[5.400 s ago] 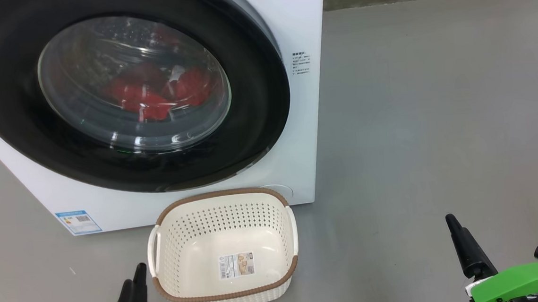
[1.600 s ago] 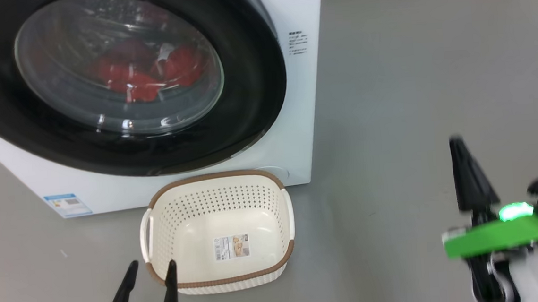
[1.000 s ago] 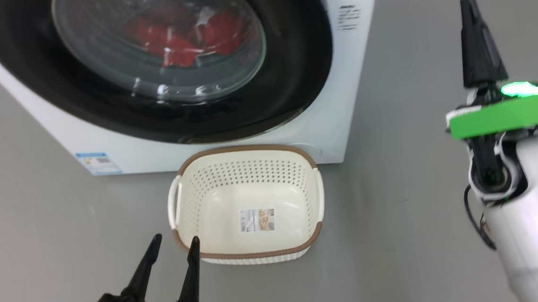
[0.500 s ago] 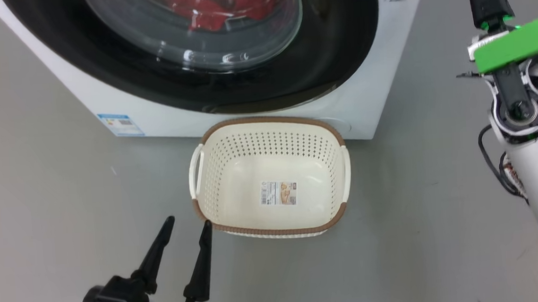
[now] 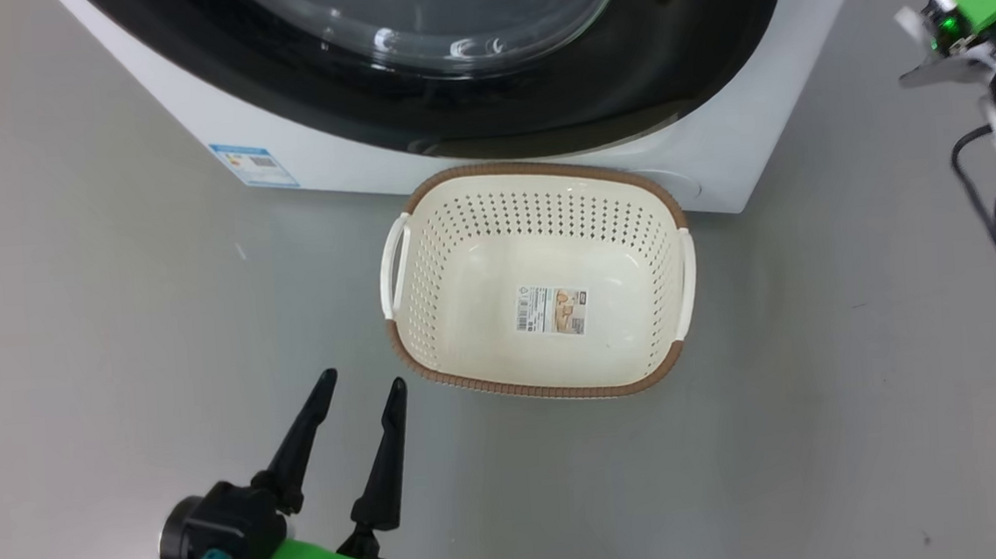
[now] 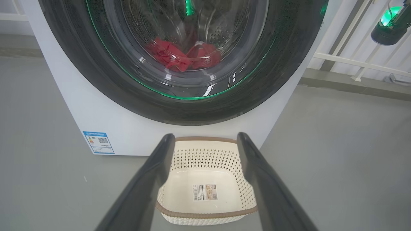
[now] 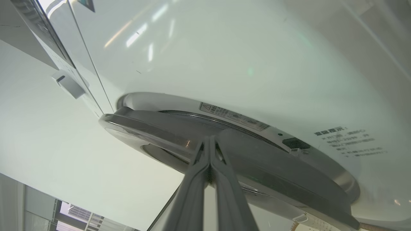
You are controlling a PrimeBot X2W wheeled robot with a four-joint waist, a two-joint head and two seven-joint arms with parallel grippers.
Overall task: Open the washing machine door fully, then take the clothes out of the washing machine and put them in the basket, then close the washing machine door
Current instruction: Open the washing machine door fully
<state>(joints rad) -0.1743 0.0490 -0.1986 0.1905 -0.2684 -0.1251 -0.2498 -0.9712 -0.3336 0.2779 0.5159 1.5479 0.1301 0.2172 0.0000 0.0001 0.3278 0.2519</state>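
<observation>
While door (image 6: pixel 80 73), glossy black rim round bulging glass, stands slightly ajar, soft red clothes (image 6: pixel 170 56) lie in perforated drum (image 6: pixel 221 32) | cream perforated basket (image 5: pixel 550 390) before washer | left gripper (image 5: pixel 363 378) spread, empty | right gripper (image 7: pixel 209 139) pinched together, empty, at door rim

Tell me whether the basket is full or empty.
Empty. The basket shows its bare bottom with only a sticker; the clothes lie behind the washing machine door glass.

The grey floor (image 5: pixel 114 298) carries the washing machine (image 5: pixel 717 154) and, just before it, the basket (image 5: pixel 494 218).
</observation>
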